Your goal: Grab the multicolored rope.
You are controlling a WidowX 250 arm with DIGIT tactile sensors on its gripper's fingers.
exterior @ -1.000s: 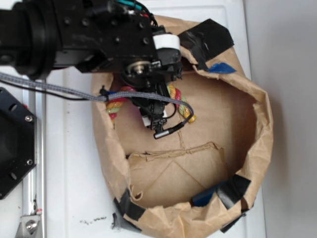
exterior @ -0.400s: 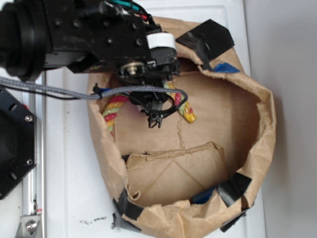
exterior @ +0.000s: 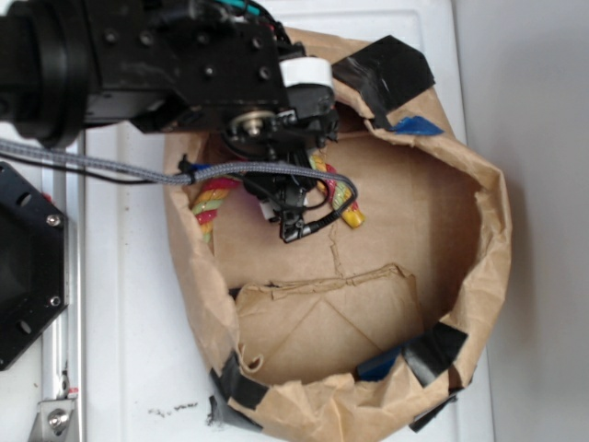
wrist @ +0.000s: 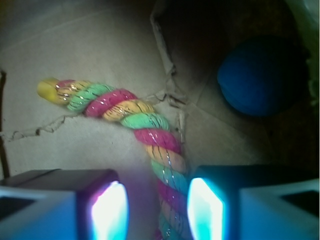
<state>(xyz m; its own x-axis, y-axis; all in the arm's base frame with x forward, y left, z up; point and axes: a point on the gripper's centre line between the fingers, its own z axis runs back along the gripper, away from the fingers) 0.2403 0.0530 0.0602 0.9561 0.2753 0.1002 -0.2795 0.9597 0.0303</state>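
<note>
The multicolored rope (wrist: 150, 122), twisted from red, yellow and green strands, lies arched on the floor of the brown paper bag (exterior: 479, 239). In the exterior view its left part (exterior: 213, 195) and yellow-tipped right end (exterior: 348, 210) show on either side of the arm, which hides the middle. My gripper (exterior: 293, 221) is lowered inside the bag over the rope. In the wrist view my gripper (wrist: 157, 210) is open. The rope runs down between the two fingers, close against the right one and apart from the left one.
A teal-blue ball (wrist: 260, 75) rests in the dark corner of the bag, up and right of the rope. The grey braided cable (exterior: 110, 164) crosses the bag's left rim. The bag's taped, crumpled walls (exterior: 382, 74) surround the gripper.
The gripper has stayed in about the same place inside the bag over the rope. The bag's left wall and the cable loop moved a little.
</note>
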